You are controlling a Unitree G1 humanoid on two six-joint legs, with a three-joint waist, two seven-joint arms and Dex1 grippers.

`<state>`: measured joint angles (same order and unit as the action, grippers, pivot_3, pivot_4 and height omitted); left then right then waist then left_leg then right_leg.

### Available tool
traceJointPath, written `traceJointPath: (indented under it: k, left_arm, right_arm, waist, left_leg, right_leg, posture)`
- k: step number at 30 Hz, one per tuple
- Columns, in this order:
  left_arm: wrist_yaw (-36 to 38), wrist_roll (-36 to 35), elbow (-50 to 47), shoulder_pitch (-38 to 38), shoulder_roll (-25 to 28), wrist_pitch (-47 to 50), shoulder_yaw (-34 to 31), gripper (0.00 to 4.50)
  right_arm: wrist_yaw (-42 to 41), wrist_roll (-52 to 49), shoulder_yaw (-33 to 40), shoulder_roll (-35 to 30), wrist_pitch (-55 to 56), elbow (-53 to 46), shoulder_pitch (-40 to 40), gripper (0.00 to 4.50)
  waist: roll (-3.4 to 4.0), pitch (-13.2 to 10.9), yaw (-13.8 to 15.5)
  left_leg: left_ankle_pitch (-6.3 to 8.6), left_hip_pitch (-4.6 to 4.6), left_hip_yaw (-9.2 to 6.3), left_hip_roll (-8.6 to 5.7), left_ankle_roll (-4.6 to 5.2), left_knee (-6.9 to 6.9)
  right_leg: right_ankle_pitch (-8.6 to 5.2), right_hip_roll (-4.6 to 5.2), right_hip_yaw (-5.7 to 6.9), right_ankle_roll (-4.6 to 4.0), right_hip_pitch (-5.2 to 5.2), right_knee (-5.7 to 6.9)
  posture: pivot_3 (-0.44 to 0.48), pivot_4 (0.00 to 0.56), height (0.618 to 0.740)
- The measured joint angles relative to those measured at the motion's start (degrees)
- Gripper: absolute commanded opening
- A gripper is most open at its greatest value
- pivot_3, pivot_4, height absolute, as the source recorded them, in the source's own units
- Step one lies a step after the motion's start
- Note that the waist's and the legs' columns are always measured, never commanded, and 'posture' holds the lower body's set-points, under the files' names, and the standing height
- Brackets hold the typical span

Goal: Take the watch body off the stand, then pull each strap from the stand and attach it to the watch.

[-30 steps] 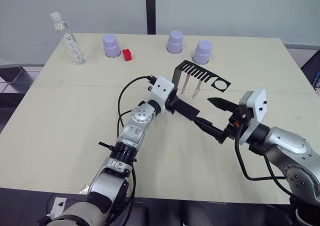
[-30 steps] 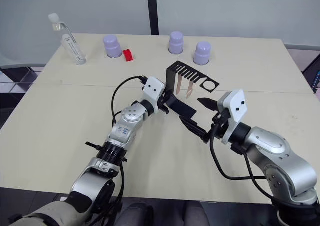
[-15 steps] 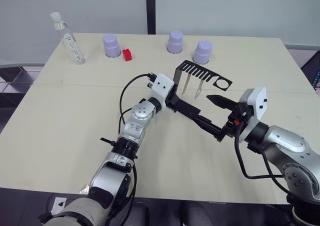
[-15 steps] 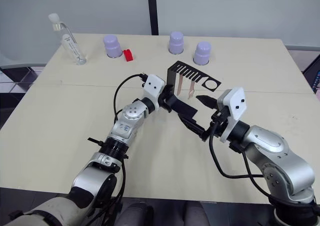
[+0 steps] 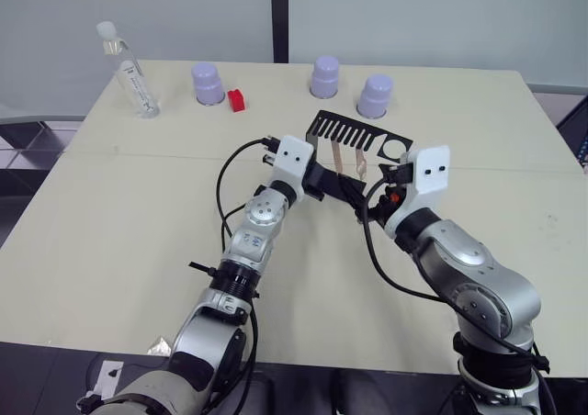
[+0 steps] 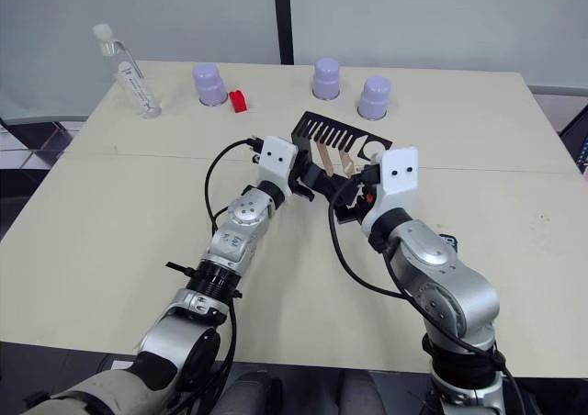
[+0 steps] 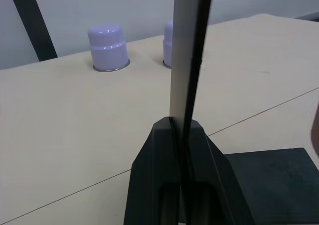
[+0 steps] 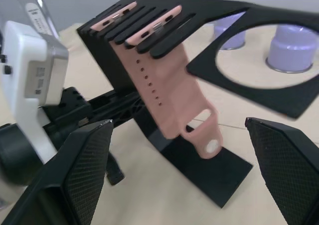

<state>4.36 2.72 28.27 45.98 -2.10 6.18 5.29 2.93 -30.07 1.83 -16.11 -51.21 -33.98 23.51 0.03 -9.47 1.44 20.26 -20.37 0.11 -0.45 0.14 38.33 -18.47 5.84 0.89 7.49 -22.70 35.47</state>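
Observation:
The black stand [image 5: 354,138] is held up off the table, and its top ring [image 8: 259,51] is empty. My left gripper [image 7: 182,128] is shut on the slanted upright [image 7: 185,51] low down, close to the flat foot [image 7: 271,177]. Two pale pink straps [image 8: 162,93] hang from the comb slots, also seen in the head view as thin bands [image 5: 338,161]. My right gripper [image 8: 177,130] is open right in front of the straps, its fingers [image 8: 82,172] spread to either side of their lower ends without touching. The watch body lies on the table, partly hidden behind my right arm.
Along the table's far edge stand a clear bottle [image 5: 129,69], three upturned purple cups [image 5: 209,83] [image 5: 323,75] [image 5: 374,95] and a small red block [image 5: 237,100]. The right arm crosses the table just right of the stand.
My right gripper has swung in from the right and forward, up to the hanging straps. The left gripper has shut, and the stand has shifted slightly left.

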Motion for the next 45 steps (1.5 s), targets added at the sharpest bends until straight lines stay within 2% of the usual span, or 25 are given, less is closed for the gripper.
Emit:
traceJointPath:
  k: [7,16,24,33,38,45]
  left_arm:
    - [1.66,-0.27,1.85,4.56,-0.24,5.82,-0.01,0.04]
    - [2.76,-0.69,1.66,6.88,-1.06,11.65,-0.30,0.04]
    - [4.04,-0.86,1.70,7.92,-0.64,13.62,-0.54,0.04]
    - [5.50,-0.88,1.84,10.60,-1.04,15.69,-0.48,0.04]
    - [5.66,-0.86,1.88,10.69,-1.05,16.26,-0.38,0.04]
    - [5.68,-0.79,2.08,10.70,-1.09,16.90,-0.14,0.04]
  right_arm:
    - [-0.53,3.08,-0.48,-0.57,-0.07,0.32,0.13,4.50]
    - [-2.86,6.14,-1.92,-1.57,-0.01,0.45,0.31,4.50]
    - [-8.53,4.52,-0.12,-5.93,-0.11,-3.07,-1.67,4.50]
    - [-7.03,12.75,-4.57,-4.02,3.38,2.59,0.38,4.50]
    - [-4.33,17.29,-5.02,0.00,5.94,6.01,1.21,4.50]
    - [-4.35,19.93,-5.55,1.12,6.38,6.50,1.80,4.50]
  waist:
    - [0.00,0.00,-0.20]
    - [0.00,0.00,-0.55]
    - [0.00,0.00,-0.29]
    - [0.00,0.00,-0.35]
    - [0.00,0.00,-0.41]
    - [0.00,0.00,-0.43]
  left_leg:
    - [-0.01,-0.03,-0.01,-0.29,0.02,-0.02]
    - [-0.03,-0.02,-0.02,-0.29,0.01,-0.03]
    - [-0.03,-0.02,-0.01,-0.31,0.02,-0.03]
    - [-0.04,-0.03,0.00,-0.32,0.00,-0.04]
    - [-0.05,-0.04,0.00,-0.32,-0.01,-0.04]
    - [-0.05,-0.04,-0.01,-0.32,-0.02,-0.04]
  right_leg:
    - [0.00,-0.01,0.02,0.00,-0.05,0.01]
    - [0.00,-0.01,-0.01,0.00,-0.06,0.06]
    - [0.00,0.00,0.00,0.00,-0.06,0.05]
    - [0.00,0.00,-0.01,0.00,-0.09,0.05]
    - [0.00,0.00,-0.01,0.00,-0.11,0.07]
    - [0.00,0.00,-0.01,0.00,-0.12,0.08]
  posture:
    - [0.000,0.150,0.740]
    - [0.000,0.150,0.740]
    - [0.000,0.150,0.740]
    - [0.000,0.150,0.740]
    - [0.000,0.150,0.740]
    - [0.000,0.150,0.740]
